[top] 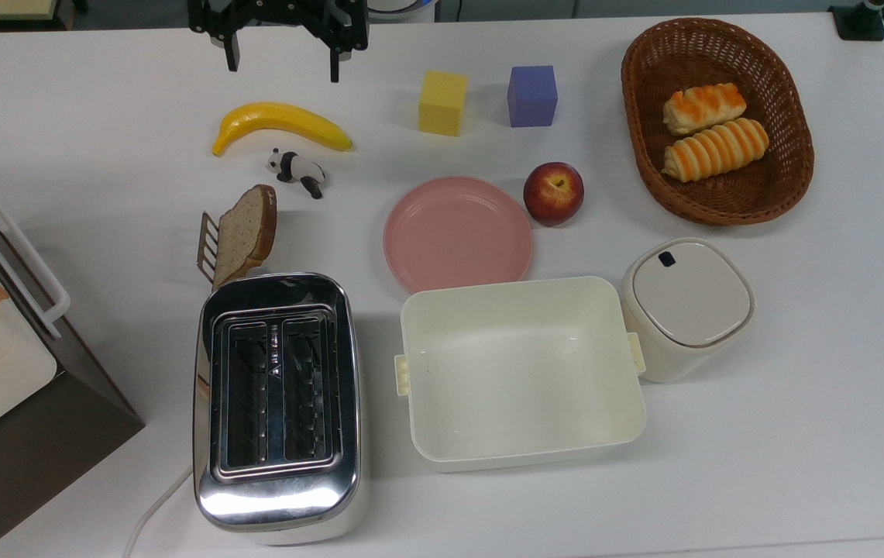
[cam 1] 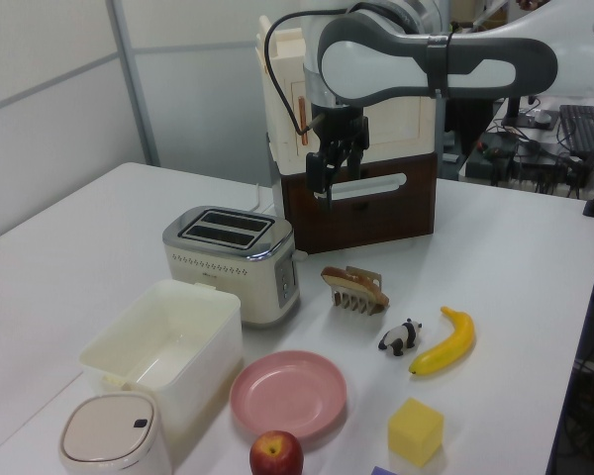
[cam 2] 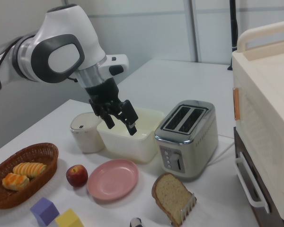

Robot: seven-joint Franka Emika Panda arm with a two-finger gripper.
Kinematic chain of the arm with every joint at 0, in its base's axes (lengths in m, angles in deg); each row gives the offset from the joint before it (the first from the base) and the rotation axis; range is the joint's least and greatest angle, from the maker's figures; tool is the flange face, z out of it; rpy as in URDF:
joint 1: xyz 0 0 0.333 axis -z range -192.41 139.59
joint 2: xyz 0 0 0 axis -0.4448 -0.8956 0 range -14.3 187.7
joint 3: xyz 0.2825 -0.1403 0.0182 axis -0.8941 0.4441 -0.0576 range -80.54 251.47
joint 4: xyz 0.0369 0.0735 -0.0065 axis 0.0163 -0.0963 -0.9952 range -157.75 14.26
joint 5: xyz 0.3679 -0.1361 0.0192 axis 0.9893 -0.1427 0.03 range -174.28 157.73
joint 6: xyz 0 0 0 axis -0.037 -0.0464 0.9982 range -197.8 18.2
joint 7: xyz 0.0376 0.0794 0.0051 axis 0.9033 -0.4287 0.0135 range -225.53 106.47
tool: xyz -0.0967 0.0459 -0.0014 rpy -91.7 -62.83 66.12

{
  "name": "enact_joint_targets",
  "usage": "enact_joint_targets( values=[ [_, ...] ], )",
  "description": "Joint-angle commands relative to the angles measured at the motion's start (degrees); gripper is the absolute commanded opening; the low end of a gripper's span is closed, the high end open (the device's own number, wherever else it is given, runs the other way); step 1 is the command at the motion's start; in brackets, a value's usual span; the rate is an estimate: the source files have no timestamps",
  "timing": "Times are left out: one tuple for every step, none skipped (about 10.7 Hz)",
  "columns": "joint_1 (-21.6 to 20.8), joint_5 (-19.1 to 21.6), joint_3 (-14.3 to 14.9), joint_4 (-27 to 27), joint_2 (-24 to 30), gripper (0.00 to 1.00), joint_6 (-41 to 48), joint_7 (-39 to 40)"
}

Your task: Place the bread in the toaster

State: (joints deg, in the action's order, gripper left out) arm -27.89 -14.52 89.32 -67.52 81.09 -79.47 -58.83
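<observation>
The arm's black two-finger gripper point(top: 281, 63) hangs in the air with its fingers spread wide and nothing between them, at the top edge of the top view above the yellow plastic banana point(top: 280, 124). The thin slice of speckled tan wholemeal bread point(top: 247, 233) with its darker crust stands on edge, leaning in a small brown slatted rack point(top: 208, 245), just beside the short end of the shiny chrome two-slot toaster point(top: 279, 399); whether the rack touches the toaster is hard to tell. Both dark slots look empty. In the right view the bread point(cam 2: 171, 194) sits in front of the toaster point(cam 2: 186, 137), with the gripper point(cam 2: 120, 120) raised well apart from it. A small black-and-white panda figure point(top: 297, 170) lies between banana and bread. To the top view's right of the toaster stands a cream rectangular plastic tub point(top: 520, 371)
</observation>
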Motion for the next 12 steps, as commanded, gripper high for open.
enact_joint_targets(
  values=[
    [0.9, -0.5, 0.4, -4.1, 0.8, 1.00, -6.4, -0.3],
    [2.0, -0.6, 0.4, -5.6, 0.6, 1.00, -8.4, -0.3],
    [2.5, -0.8, 0.4, -6.1, -0.6, 1.00, -9.8, -0.2],
    [3.1, -1.2, 0.5, -6.3, -2.0, 1.00, -10.3, -0.1],
    [3.9, -1.4, 0.5, -6.6, -3.6, 1.00, -11.1, 0.0],
    [4.4, -1.4, 0.5, -7.8, -4.7, 1.00, -12.9, 0.0],
    [4.6, -1.7, 0.5, -10.3, -5.5, 1.00, -16.2, -0.1],
    [4.6, -3.1, 0.5, -12.5, -6.5, 1.00, -19.1, -0.3],
    [4.6, -4.6, 0.5, -13.4, -8.2, 1.00, -20.7, -0.3],
    [4.4, -5.8, 0.5, -13.6, -9.7, 1.00, -21.2, -0.3],
    [4.2, -6.5, 0.5, -13.6, -10.6, 1.00, -21.5, -1.0],
    [3.9, -6.8, 0.4, -13.6, -11.1, 1.00, -21.6, -1.2]
  ],
)
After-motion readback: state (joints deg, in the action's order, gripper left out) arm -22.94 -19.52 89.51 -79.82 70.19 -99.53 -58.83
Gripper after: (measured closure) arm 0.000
